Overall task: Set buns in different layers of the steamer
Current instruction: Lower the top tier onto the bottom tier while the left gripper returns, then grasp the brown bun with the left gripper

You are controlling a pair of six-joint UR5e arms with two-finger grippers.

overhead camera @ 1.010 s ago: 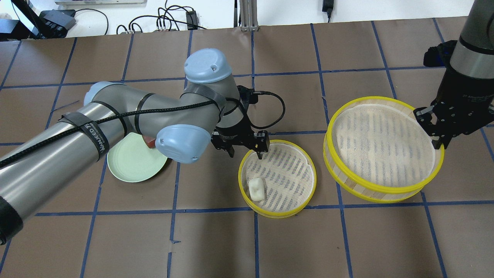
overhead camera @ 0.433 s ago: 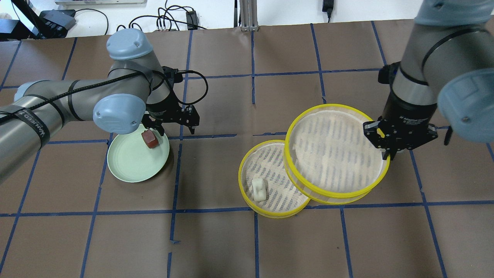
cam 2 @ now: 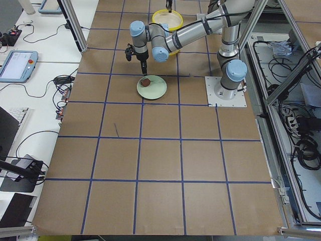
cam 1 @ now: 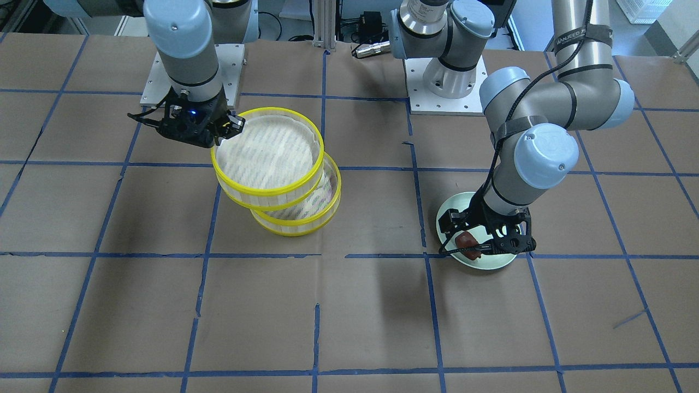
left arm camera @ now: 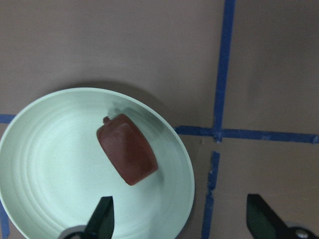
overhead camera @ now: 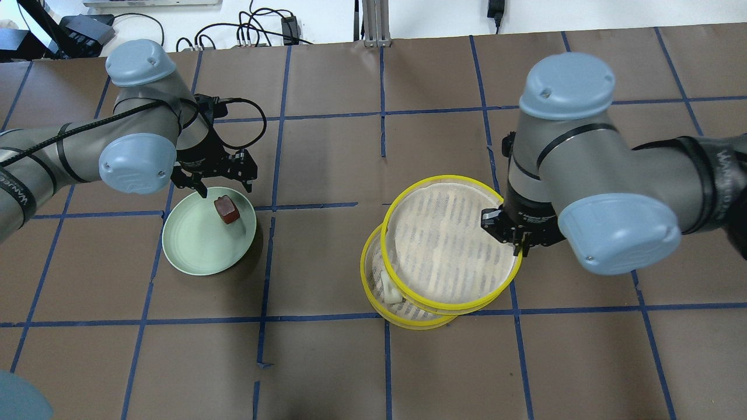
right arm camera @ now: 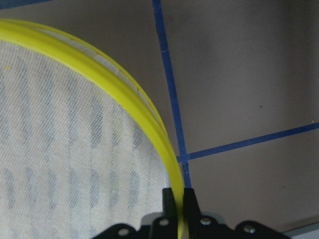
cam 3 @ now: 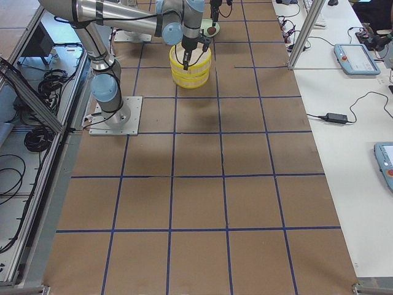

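Note:
The reddish-brown bun (overhead camera: 226, 210) lies on the pale green plate (overhead camera: 192, 245). My left gripper (overhead camera: 227, 188) is open and empty, hovering over the plate's far edge. In the left wrist view the bun (left arm camera: 127, 155) sits ahead of the gripper (left arm camera: 182, 221), nearer one finger than the other. My right gripper (overhead camera: 518, 248) is shut on the yellow rim of the upper steamer tray (overhead camera: 449, 233). It holds that tray tilted above the lower tray (overhead camera: 408, 319), offset to the right. The white bun (overhead camera: 390, 290) lies in the lower tray, half hidden by the upper rim. The pinch shows in the right wrist view (right arm camera: 178, 199).
The table is brown paper with a blue tape grid. Cables and power bricks (overhead camera: 262, 32) lie beyond its far edge. The two arm bases (cam 1: 448, 82) stand on plates at the robot's side of the table.
My left gripper left the lower tray and moved left to the plate. My right arm carried the upper tray left until it overlaps the lower tray and covers most of the white bun.

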